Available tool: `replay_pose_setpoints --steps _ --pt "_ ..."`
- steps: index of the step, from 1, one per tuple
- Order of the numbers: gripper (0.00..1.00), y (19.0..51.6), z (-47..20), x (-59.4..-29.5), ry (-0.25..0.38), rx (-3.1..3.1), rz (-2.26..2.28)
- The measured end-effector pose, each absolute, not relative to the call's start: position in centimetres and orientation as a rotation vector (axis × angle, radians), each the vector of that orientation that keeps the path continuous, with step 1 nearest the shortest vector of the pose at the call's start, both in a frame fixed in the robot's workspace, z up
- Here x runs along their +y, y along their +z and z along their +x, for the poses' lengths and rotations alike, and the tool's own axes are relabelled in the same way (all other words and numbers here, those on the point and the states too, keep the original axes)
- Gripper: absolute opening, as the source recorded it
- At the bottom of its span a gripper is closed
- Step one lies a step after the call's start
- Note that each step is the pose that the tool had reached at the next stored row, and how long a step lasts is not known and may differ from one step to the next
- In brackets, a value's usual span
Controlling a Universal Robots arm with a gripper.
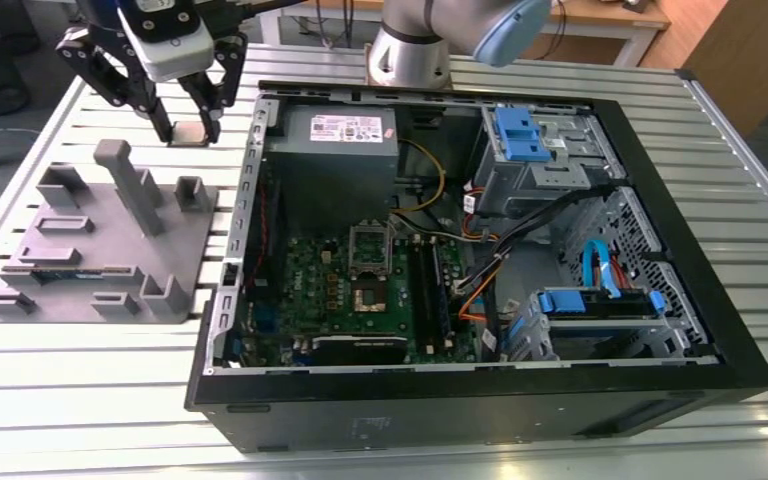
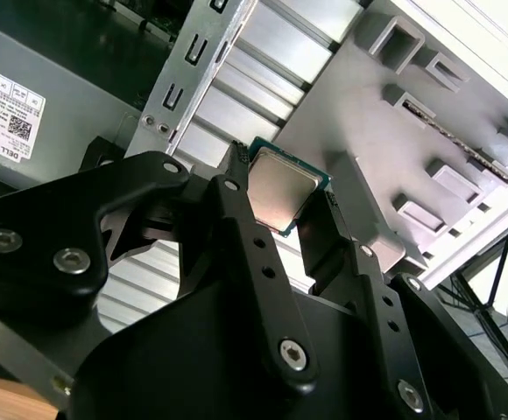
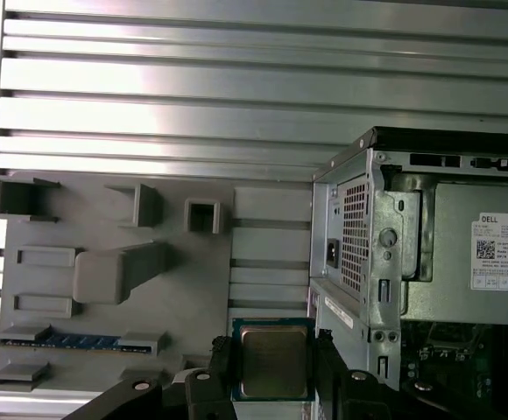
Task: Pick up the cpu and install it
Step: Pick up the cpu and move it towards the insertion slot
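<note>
Beneath the pincer (image 1: 191, 130) we see the slatted metal table (image 1: 77, 400), which carries everything else. Off to the pincer's side, toward the exterior view's right, lies the open computer case (image 1: 704, 330), its near wall just beside the fingers. On the pincer's other side and a little nearer the exterior camera sits the grey plastic block (image 1: 77, 240) with its upright posts, its far corner close under the fingertips. Well apart from the pincer, down inside the case, we find the green motherboard (image 1: 304, 290), with the shiny socket frame (image 1: 368, 243) on it.

We see the pincer itself narrowed to a small gap, its two black fingers (image 2: 252, 241) pressed against opposite edges of the cpu (image 3: 274, 360). The cpu lies flat between the fingertips, silvery top up, outside the case by the block's corner. It hangs clear of the slats.
</note>
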State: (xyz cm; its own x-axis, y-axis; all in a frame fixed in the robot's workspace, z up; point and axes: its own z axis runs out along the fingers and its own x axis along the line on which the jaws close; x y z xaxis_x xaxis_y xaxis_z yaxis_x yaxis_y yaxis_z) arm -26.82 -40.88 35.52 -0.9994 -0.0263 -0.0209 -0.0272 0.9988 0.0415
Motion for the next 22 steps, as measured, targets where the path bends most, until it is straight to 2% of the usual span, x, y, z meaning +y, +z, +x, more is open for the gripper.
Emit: replay_pose_setpoints --steps 22 --pt "0.47 36.2 -24.5 -40.9 0.065 3.12 -0.042"
